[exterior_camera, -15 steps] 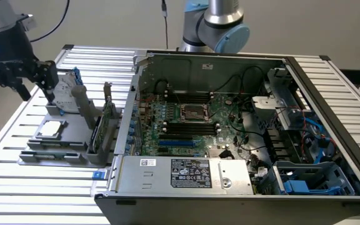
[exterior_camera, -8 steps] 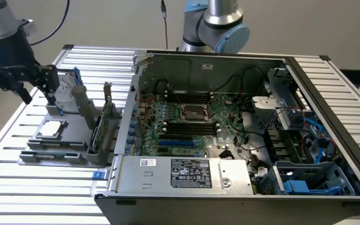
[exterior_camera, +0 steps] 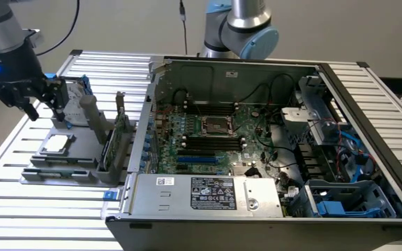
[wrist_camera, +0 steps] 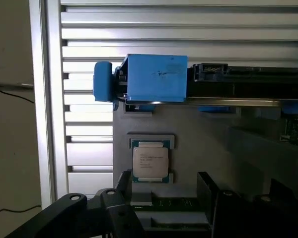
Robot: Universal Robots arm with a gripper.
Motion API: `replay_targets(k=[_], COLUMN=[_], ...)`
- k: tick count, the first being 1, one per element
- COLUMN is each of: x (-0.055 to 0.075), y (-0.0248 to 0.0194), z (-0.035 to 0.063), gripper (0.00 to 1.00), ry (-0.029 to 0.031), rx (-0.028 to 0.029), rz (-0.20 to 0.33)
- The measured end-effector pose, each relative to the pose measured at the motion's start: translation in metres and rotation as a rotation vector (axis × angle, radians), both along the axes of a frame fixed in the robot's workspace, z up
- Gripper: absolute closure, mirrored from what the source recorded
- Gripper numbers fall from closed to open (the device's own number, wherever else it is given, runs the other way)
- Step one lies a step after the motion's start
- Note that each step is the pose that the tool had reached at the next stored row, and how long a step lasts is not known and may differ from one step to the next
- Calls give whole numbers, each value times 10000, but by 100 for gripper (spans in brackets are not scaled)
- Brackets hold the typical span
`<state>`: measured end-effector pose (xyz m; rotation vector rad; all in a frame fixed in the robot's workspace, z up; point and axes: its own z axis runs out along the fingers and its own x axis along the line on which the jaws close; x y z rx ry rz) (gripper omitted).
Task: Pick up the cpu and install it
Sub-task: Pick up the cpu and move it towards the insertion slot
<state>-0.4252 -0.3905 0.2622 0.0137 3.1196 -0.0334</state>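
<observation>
psu: silver box w/ label (exterior_camera: 208, 192), set at near edge of the open PC case (exterior_camera: 368, 104); case is laid on its side on the slatted bench (exterior_camera: 40, 230).
fixture: grey tray (exterior_camera: 82, 175), sat on bench just beside the case, toward the bench edge at the exterior view's left.
cpu: (exterior_camera: 58, 142) laid flat, silver top up, in a square seat on the fixture's side away from the case. Not gripped, nothing touching it. Printed text is seen on the same cpu (wrist_camera: 150, 161) in wrist view.
green boards: (exterior_camera: 122, 128) stood upright in fixture slots, btwn cpu and case wall.
gripper: (exterior_camera: 42, 107) hung above the fixture, just beyond the cpu, clear gap to it. Jaws spread wide, nothing held btwn them. Black fingers (wrist_camera: 114, 208) are seen flanking the cpu in wrist view.
hard drive: (exterior_camera: 75, 102) stood on edge at fixture's far end, blue bracket (wrist_camera: 156, 79) attached. Just beside gripper; contact can't be told.
socket: dark square w/ metal frame (exterior_camera: 215, 125), mid mobo (exterior_camera: 257, 146) inside case, well apart from cpu.
arm joint: grey w/ blue cap (exterior_camera: 253, 36), seen past the case's far edge.
</observation>
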Motion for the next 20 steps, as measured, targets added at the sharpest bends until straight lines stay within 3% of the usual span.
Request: replay_targets(k=[10, 20], x=[0, 0], y=[-32, -106], z=[-181, -363], gripper=[36, 36], ry=[-1, 8], rx=[0, 1], rz=[2, 29])
